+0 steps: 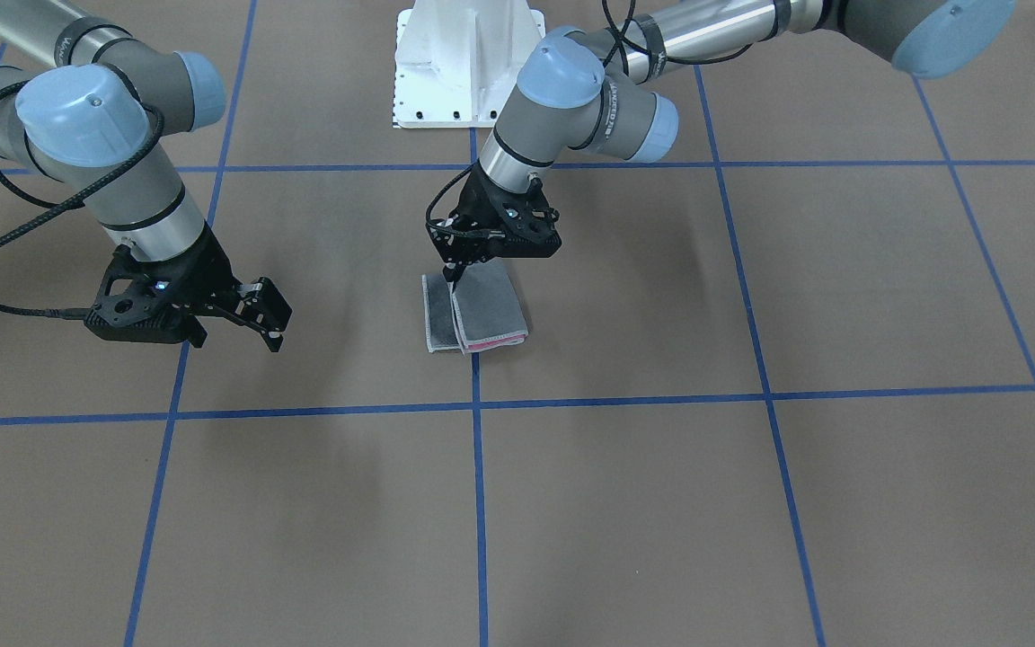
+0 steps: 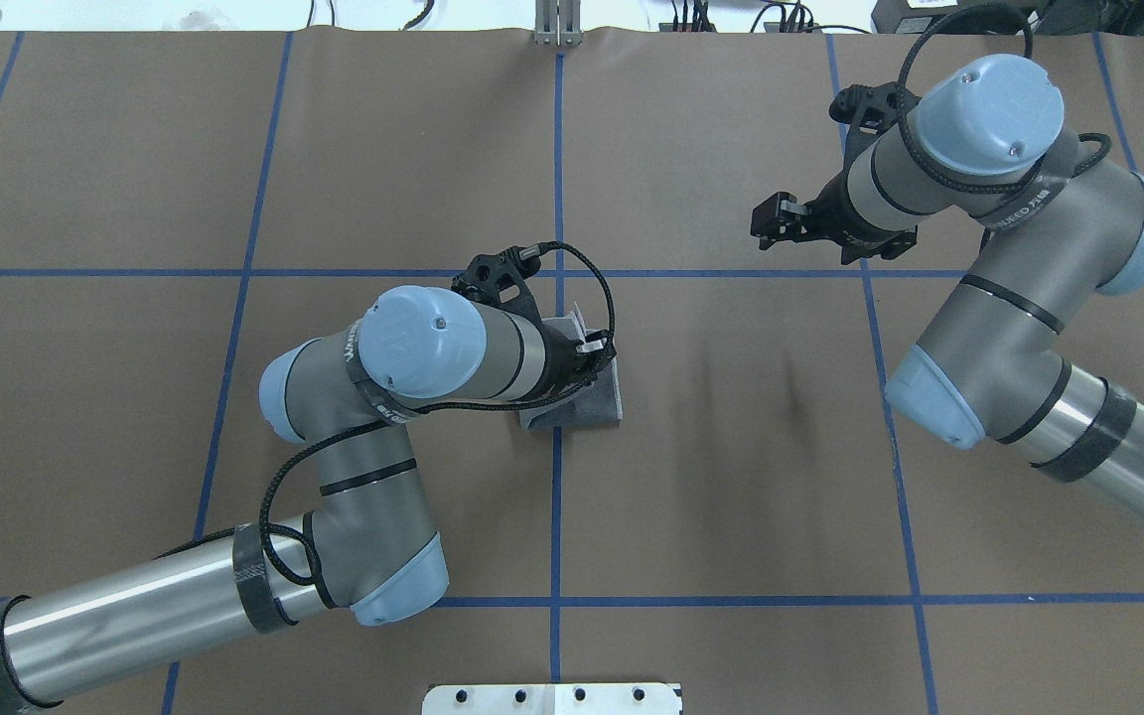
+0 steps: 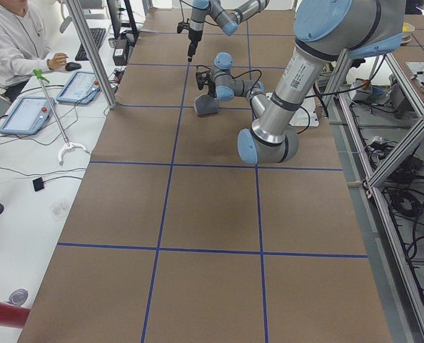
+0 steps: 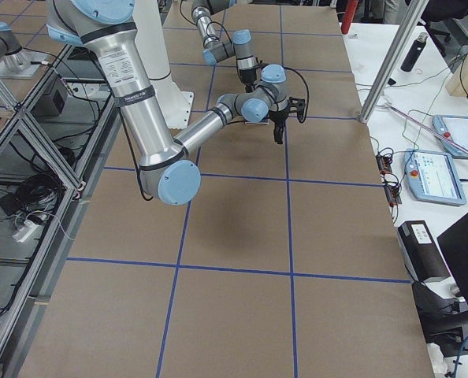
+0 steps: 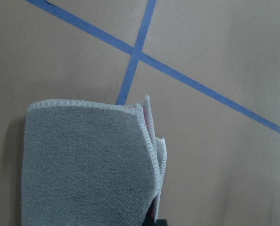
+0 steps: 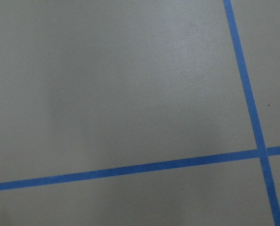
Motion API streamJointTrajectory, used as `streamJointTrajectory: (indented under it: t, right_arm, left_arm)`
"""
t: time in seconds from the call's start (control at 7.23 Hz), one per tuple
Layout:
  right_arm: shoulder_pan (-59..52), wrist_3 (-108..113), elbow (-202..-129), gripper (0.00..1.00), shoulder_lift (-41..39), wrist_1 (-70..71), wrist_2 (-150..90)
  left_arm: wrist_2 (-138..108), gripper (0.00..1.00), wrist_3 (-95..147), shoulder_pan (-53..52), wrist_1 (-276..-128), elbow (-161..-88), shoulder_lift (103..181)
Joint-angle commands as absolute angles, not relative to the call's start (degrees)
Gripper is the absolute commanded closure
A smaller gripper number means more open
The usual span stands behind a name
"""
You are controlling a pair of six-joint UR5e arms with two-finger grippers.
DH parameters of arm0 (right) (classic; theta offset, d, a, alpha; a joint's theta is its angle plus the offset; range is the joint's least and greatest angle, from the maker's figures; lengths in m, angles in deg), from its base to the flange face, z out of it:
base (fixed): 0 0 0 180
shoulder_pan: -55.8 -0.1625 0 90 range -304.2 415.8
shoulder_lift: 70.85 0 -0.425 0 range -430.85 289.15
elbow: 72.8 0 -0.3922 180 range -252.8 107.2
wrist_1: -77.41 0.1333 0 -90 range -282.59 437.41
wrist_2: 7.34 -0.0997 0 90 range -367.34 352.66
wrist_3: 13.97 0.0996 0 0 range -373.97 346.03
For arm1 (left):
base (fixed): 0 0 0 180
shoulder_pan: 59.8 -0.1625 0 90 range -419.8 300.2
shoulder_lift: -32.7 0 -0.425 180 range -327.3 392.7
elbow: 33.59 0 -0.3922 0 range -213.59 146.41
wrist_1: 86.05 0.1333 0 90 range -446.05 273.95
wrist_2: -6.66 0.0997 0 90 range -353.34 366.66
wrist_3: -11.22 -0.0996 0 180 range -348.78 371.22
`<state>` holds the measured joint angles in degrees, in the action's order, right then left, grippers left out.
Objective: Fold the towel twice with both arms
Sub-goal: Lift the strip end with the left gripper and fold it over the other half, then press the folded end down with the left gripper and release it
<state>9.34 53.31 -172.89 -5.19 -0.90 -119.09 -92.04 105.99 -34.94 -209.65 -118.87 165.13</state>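
The towel lies folded near the table's middle, dark grey face up, with a pink strip showing along its near edge. My left gripper stands over the towel's far edge, its fingers pinched together on a grey flap. From overhead the left wrist covers part of the towel, and the left gripper sits at its far edge. In the left wrist view the towel shows its layered edges with pink inside, running down to the fingertips. My right gripper hangs open above bare table, well to the side; overhead the right gripper is far from the towel.
Blue tape lines divide the brown table into squares. The white pedestal stands at the robot's edge. In the exterior left view a person sits at a side desk with tablets beside a metal post.
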Motion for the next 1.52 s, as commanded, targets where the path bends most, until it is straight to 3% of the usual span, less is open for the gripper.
streamJointTrajectory:
  t: [0.0,0.69,0.83,0.97,1.11,1.38]
  right_arm:
    - [9.3,53.4,-172.9,0.00,-5.2,-0.8,-119.1]
    - [9.4,53.3,-172.8,0.00,-4.9,-0.8,-119.1]
    - [9.4,53.3,-172.9,0.00,-4.9,-0.8,-119.1]
    - [9.4,53.3,-173.0,0.00,-4.8,-0.8,-119.1]
    - [9.4,53.3,-173.2,0.00,-4.8,-0.8,-119.1]
    - [9.4,53.3,-173.1,0.00,-4.8,-0.8,-119.1]
  left_arm:
    - [-91.1,1.00,104.7,-35.8,-209.7,-118.3,165.7]
    - [-91.1,1.00,102.0,-37.0,-209.9,-118.1,165.7]
    - [-91.2,0.75,102.1,-37.0,-210.0,-117.9,165.8]
    - [-91.2,0.33,102.2,-37.0,-210.2,-117.6,166.4]
    - [-91.0,0.00,102.4,-37.0,-210.0,-117.3,166.8]
    - [-91.1,0.00,102.7,-36.3,-209.5,-117.3,167.8]
